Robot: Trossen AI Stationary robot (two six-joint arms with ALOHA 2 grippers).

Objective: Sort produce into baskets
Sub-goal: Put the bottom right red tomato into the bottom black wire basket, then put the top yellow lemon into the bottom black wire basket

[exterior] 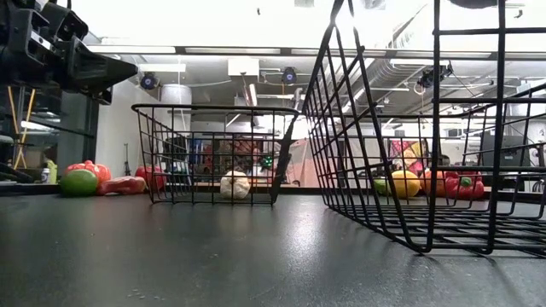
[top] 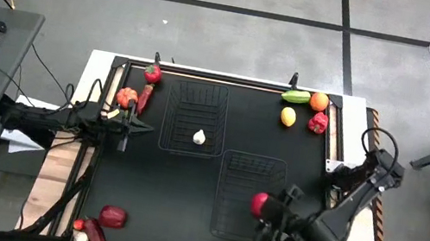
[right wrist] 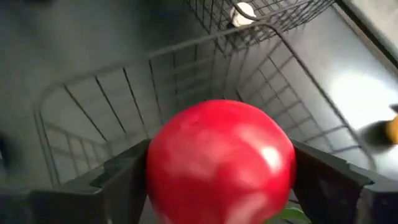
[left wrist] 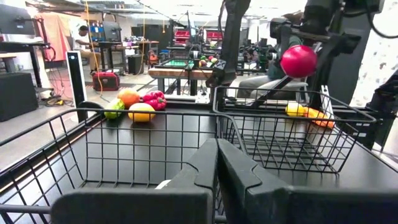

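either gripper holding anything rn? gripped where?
Right gripper holds a round red toy fruit, fingers clamped on its opposite sides, above the black wire basket. Left gripper is shut, empty.

One camera looks straight down, one level across the surface (exterior: 213, 256), two ride the wrists; all share the baskets (top: 194, 117).

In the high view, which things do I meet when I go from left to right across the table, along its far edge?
Red pepper → the empty end of the left basket → green piece → orange piece.
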